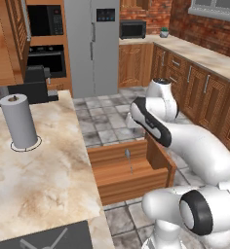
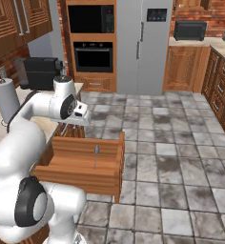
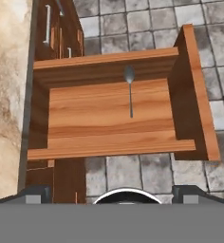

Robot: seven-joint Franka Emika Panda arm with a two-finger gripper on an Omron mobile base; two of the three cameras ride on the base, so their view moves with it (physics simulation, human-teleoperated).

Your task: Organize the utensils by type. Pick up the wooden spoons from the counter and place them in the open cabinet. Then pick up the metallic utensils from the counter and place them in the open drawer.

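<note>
Open drawer (image 3: 114, 114): interior unobstructed from above; one metal spoon (image 3: 129, 90) lies near its far wall, the remaining floor bare. Raised side walls bound the drawer. On the counter (image 1: 44, 170) beside the drawer, a paper towel roll (image 1: 19, 121) stands upright.

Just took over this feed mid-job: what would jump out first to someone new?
The open drawer, pulled out from under the counter over the tiled floor, with one grey metal spoon lying inside on its wooden bottom. Next, the grey paper towel roll standing upright on the counter, to the left of the drawer.
</note>
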